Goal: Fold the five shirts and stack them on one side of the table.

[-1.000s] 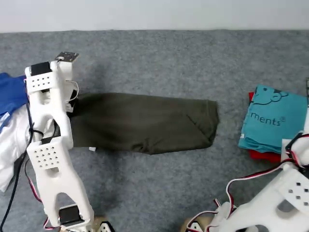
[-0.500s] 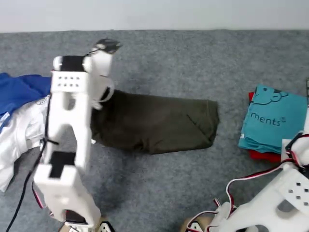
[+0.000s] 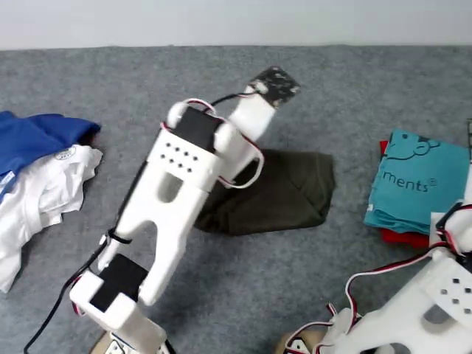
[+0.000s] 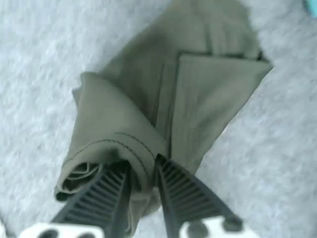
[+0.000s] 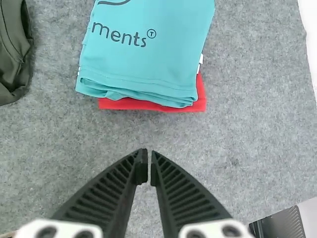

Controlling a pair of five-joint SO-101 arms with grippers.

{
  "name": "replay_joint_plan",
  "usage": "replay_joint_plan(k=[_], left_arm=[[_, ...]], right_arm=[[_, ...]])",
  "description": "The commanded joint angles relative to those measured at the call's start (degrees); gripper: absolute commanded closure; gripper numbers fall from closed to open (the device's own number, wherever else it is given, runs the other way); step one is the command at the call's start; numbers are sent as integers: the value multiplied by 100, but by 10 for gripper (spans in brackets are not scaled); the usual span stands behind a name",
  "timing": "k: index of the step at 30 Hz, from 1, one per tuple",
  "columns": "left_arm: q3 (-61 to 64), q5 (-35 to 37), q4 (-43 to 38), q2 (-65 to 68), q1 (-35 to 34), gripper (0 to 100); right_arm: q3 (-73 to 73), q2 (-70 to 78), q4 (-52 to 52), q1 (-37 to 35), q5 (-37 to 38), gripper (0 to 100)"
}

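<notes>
The left gripper [image 4: 142, 168] is clamping a bunched edge of the olive shirt [image 4: 198, 99], its two black fingers [image 4: 106, 191] pressing on the fabric from either side. The rest of that shirt is spreading away from the fingers, doubled over itself, with a flat folded panel lying on the grey table [image 4: 39, 59]. In the high view the left arm [image 3: 184, 169] is stretching diagonally over the middle of the table [image 3: 310, 88] and covering the left part of the olive shirt [image 3: 291, 195], whose right end is lying flat with a squared corner. The right gripper [image 5: 147, 154] is hanging over bare table [image 5: 247, 148] with its fingers together and nothing between them, just beside the stack. The right arm [image 3: 435, 295] is sitting at the near right corner in the high view. In that stack, on the right side of the table, the folded teal shirt [image 5: 148, 44] is lying on top of the folded red shirt [image 5: 148, 105], and only a strip of red is showing along its edge. The olive shirt [image 5: 12, 49] is lying apart from the stack. At the left edge of the table the blue shirt [image 3: 37, 136] and the white shirt [image 3: 40, 199] are lying crumpled and touching each other, well apart from the olive one.
</notes>
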Motion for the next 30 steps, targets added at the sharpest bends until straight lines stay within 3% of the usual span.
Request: replay_joint_plan(k=[1, 8, 23, 30], left_arm=[[-31, 123, -440, -211, 308, 986], [-673, 545, -782, 870, 492, 986], [-4875, 993, -88, 4176, 949, 984], [-6264, 1011, 677, 4862, 914, 804]], right_arm=[[-9, -92, 215, 57, 26, 973], [-9, -66, 215, 57, 26, 973], [-9, -66, 215, 48, 26, 973], [-9, -66, 215, 57, 35, 973]])
